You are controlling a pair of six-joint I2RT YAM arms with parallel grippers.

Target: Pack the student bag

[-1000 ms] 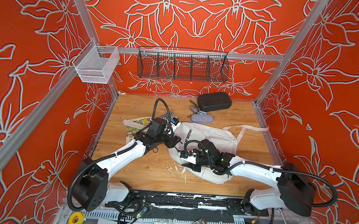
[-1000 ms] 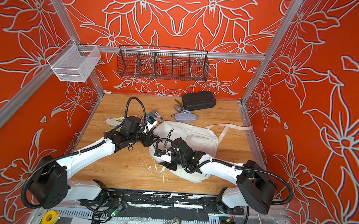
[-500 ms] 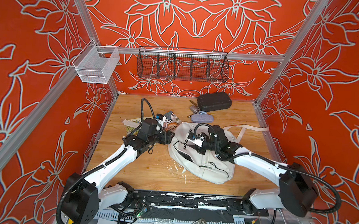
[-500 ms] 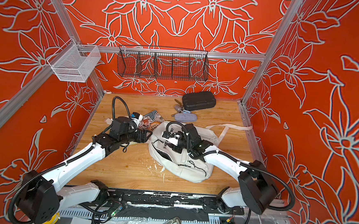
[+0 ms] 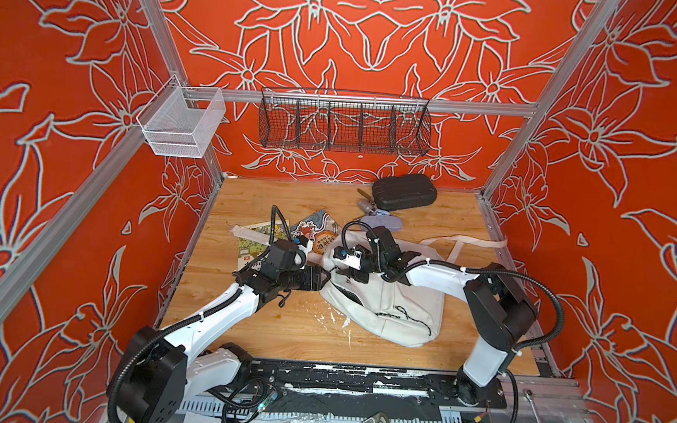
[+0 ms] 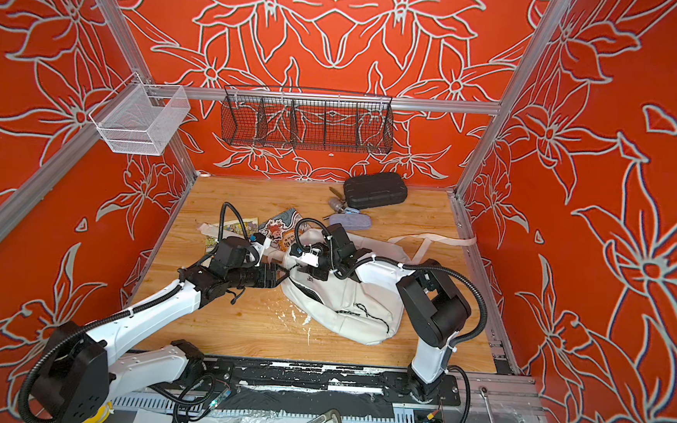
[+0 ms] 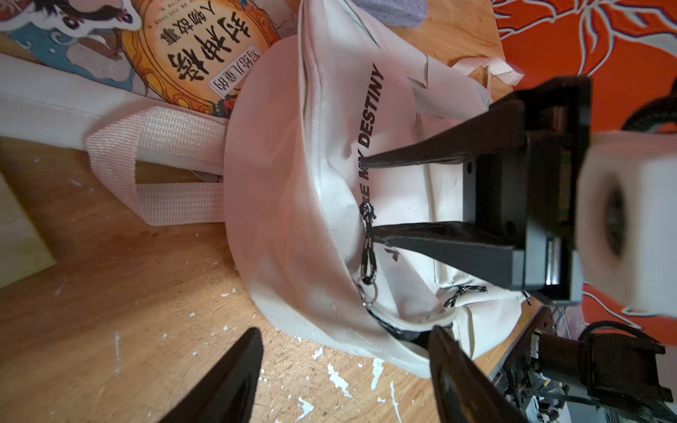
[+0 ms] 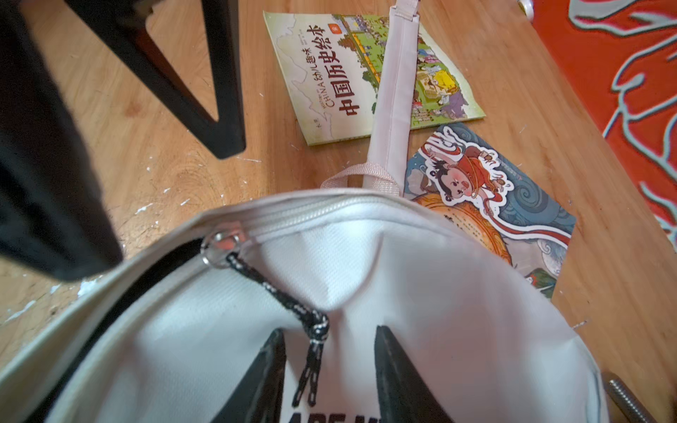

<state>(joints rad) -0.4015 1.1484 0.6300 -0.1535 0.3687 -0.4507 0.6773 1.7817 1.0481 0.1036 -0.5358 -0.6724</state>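
Bag [image 5: 387,304] lay flat on the table [image 5: 281,334], mouth partly unzipped. Right gripper [image 8: 329,329] straddled the zipper cord [image 8: 278,289], fingers apart and pinching nothing. Left gripper [image 7: 346,329] gaped at the mouth. A misaligned close risked pinching fabric and missing the cord.

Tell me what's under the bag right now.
The bag overlaps one corner of the blue picture book, and its strap lies across the green book. Anything else beneath the bag is hidden by its fabric.
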